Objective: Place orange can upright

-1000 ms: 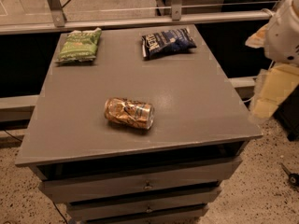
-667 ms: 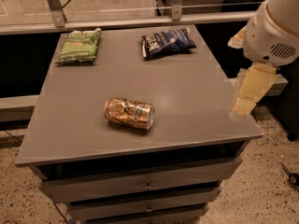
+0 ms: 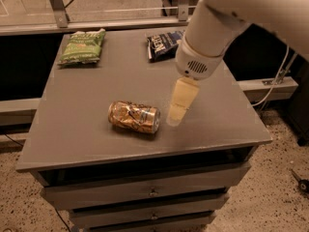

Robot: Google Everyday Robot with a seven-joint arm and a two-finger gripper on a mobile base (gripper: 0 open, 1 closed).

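Observation:
The orange can (image 3: 134,117) lies on its side on the grey table (image 3: 87,91), near the front middle, its silver end facing right. My gripper (image 3: 176,111) hangs from the white arm just to the right of the can, above the table, a small gap away and not touching it. I see its pale finger from the side only.
A green chip bag (image 3: 83,46) lies at the table's back left. A dark blue chip bag (image 3: 163,43) lies at the back middle, partly behind my arm. Drawers (image 3: 152,192) sit under the tabletop. A metal rail runs behind the table.
My arm has swung in from the right edge of the table toward the left, bringing the gripper over the tabletop next to the can. The can has not moved.

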